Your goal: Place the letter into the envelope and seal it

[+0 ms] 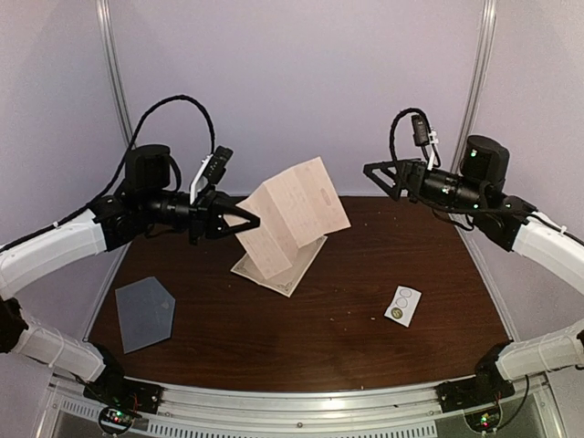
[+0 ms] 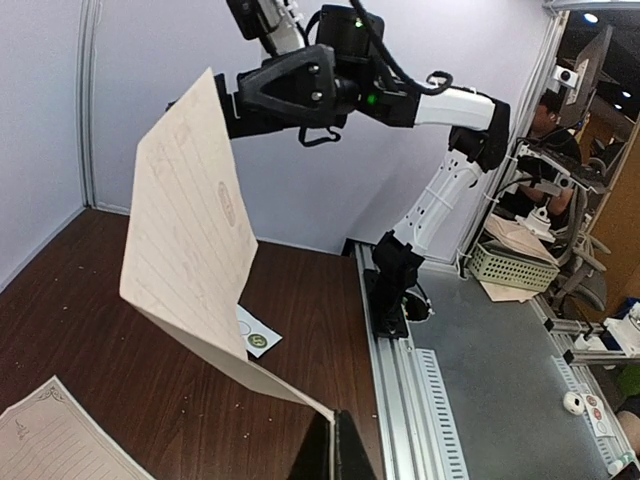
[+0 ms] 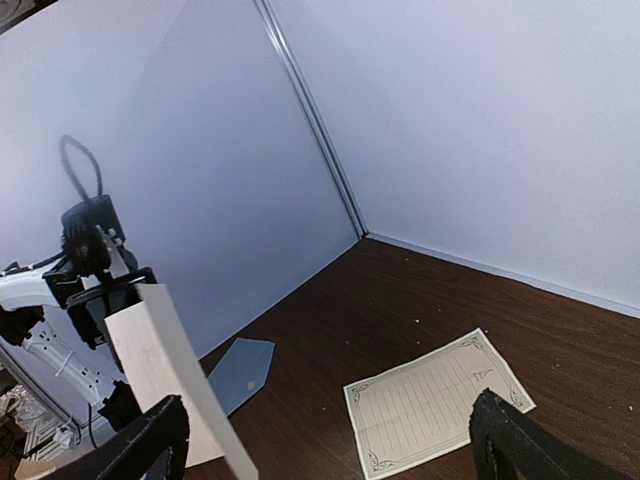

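Note:
The letter (image 1: 294, 213), a folded cream lined sheet, stands tilted in the air above the table's middle. My left gripper (image 1: 250, 222) is shut on the upper part of its left end; in the left wrist view the two fingers (image 2: 335, 447) pinch the fold's edge, and the letter (image 2: 190, 230) rises away from them. My right gripper (image 1: 375, 177) hangs open to the right of the letter, apart from it, with nothing between its fingers (image 3: 510, 440). The letter's edge (image 3: 172, 385) shows beside its left finger. The grey-blue envelope (image 1: 146, 313) lies flat at the front left, also the envelope (image 3: 240, 372) in the right wrist view.
A second lined sheet (image 1: 278, 266) lies flat on the table under the held letter, seen too as the sheet (image 3: 435, 400). A small white sticker strip (image 1: 402, 305) with circles lies at the front right. Walls close in the table on three sides.

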`<state>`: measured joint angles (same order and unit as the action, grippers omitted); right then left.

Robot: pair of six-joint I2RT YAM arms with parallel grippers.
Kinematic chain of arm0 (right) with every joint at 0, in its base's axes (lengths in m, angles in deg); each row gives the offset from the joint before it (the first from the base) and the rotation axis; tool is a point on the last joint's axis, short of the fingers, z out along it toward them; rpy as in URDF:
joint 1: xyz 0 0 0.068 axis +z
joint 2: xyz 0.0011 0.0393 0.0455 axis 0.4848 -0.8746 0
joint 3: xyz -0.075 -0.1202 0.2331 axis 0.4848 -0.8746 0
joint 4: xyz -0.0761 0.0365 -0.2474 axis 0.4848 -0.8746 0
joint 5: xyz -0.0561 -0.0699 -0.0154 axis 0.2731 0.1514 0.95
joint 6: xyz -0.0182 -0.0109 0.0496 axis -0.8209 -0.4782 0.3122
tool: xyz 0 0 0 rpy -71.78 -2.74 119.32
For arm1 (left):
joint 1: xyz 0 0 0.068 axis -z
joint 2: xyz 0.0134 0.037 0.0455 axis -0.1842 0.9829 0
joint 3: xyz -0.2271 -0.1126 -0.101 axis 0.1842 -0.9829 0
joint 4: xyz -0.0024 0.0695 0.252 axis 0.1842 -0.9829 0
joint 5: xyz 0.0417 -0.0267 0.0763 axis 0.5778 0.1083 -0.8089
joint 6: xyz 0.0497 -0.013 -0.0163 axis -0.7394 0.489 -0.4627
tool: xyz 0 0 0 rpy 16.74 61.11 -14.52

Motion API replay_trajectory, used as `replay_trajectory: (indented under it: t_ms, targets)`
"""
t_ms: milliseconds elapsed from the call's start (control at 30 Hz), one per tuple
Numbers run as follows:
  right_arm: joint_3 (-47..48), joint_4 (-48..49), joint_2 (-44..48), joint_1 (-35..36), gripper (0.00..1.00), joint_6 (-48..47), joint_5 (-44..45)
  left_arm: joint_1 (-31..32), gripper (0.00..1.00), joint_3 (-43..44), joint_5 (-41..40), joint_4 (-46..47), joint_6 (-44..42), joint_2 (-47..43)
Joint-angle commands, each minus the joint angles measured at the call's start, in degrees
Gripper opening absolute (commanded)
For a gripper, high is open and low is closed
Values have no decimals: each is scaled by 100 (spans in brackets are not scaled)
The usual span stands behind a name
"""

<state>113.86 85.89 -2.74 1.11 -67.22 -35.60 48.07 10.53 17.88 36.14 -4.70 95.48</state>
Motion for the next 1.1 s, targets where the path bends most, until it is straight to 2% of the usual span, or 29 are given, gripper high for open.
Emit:
replay_trajectory:
  t_ms: [0, 300, 433, 733, 900, 1067]
  targets:
    - [44, 5, -381, -225, 98, 376, 585, 88, 0, 237, 308, -335, -375, -129]
    - [328, -501, -1110, 20, 100, -141, -303, 190, 0, 554, 479, -524, -561, 96]
    - [468, -689, -1282, 390, 100, -346, -214, 226, 0, 706, 578, -523, -576, 230]
    - [566, -283, -1387, 1061, 100, -246, -1218, 234, 0, 831, 595, -640, -677, 450]
    - [361, 552, -1179, 1173, 100, 118, -1992, 236, 0, 831, 724, -639, -672, 482]
    - [345, 696, -1155, 1262, 96, 190, -2000, 254, 0, 830, 792, -644, -681, 488]
